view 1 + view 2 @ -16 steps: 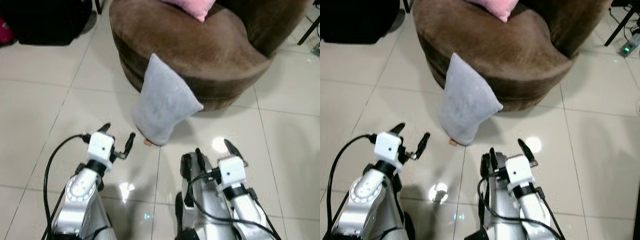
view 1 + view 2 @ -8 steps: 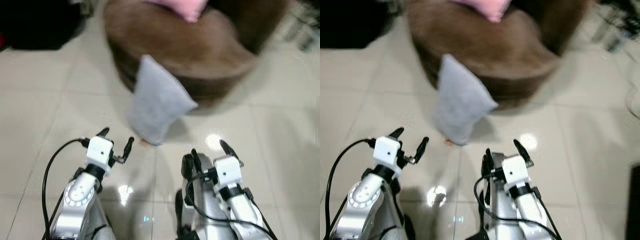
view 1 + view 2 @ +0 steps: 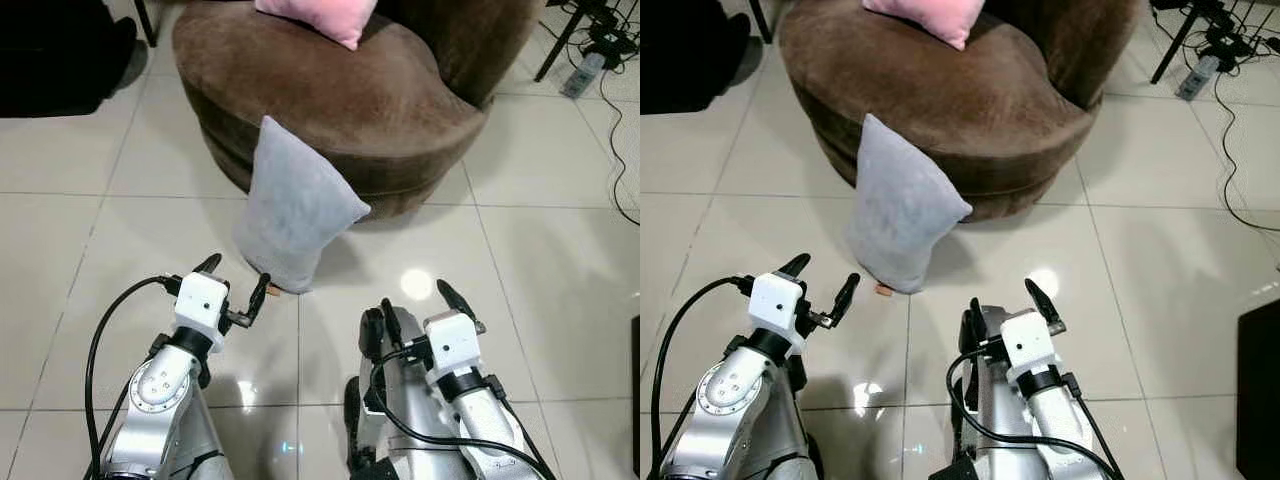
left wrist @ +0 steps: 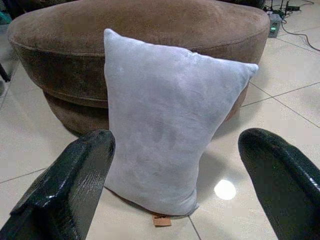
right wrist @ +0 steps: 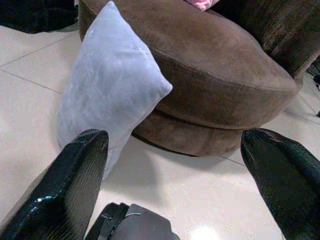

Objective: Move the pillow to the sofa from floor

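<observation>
Grey velvety rectangular pillow (image 3: 293, 207) ungrasped on tiled floor (image 3: 80, 250), leaning against round brown sofa (image 3: 330, 90); left gripper (image 3: 235, 282), right gripper (image 3: 415, 305) both spread empty nearby.

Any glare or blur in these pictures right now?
Left eye view: sharp, with lamp glare on the floor near the pillow. Left wrist view: same glare spot, the black fingers blurred up close. Right wrist view: pillow sharp, fingers soft.

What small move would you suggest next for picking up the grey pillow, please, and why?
Probably reach the left gripper forward to the grey pillow. It stands on the tile floor leaning against the brown sofa, framed between the open left fingers in the wrist view but untouched. The right gripper is also open and empty.
</observation>
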### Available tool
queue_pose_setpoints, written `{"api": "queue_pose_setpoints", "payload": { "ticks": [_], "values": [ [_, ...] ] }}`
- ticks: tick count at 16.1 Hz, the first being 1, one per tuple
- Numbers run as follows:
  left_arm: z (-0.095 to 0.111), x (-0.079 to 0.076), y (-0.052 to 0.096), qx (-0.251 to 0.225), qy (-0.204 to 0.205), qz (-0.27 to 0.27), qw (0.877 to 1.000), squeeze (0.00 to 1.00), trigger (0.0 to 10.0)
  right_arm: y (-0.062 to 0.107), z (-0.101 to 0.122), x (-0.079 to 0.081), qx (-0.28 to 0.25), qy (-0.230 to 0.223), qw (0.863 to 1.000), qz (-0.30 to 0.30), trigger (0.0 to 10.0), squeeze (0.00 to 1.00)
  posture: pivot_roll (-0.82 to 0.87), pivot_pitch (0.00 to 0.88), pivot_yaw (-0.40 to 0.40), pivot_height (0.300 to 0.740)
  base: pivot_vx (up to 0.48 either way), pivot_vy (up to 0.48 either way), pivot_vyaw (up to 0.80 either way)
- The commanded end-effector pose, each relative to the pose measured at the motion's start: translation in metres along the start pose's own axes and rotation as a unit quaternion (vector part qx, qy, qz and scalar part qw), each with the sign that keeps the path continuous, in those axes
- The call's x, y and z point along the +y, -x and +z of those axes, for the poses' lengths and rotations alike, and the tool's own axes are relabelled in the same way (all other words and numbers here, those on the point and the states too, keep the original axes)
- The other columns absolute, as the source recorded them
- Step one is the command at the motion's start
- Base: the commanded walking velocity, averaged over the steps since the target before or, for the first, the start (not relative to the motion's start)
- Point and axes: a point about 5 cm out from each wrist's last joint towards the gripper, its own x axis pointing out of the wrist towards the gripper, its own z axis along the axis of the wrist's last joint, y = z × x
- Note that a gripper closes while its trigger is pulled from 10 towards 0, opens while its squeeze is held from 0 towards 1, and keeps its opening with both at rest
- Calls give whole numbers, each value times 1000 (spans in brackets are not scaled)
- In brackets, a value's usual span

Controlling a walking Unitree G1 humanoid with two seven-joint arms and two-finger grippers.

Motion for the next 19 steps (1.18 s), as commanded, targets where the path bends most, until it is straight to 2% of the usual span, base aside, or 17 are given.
{"api": "queue_pose_setpoints", "payload": {
  "ticks": [1, 5, 8, 14, 19],
  "values": [
    [-4, -5, 2, 11, 9, -11, 1000, 1000, 10000, 4, -5, -1, 16, 7, 1000, -1, 10000, 0, 69, 234, -65, 444, 277, 394, 0],
    [-6, -6, 1, 19, 11, -14, 1000, 1000, 10000, 7, -6, -1, 17, 7, 1000, 2, 10000, 0, 69, 237, -68, 444, 293, 377, 0],
    [-7, -10, 3, 22, -10, -34, 999, 1000, 10000, 8, -5, 0, 17, 8, 1000, 3, 10000, 0, 68, 239, -69, 444, 150, 0, 0],
    [-8, -11, 2, 27, -22, -36, 999, 1000, 10000, 8, -3, 1, 16, -3, 1000, 2, 10000, 0, 67, 241, -66, 444, 0, 0, 0],
    [-7, -11, 2, 24, -21, -36, 999, 1000, 10000, 6, -8, 0, 30, 4, 1000, 2, 10000, 0, 73, 229, -67, 491, 0, 0, 0]
  ]
}}
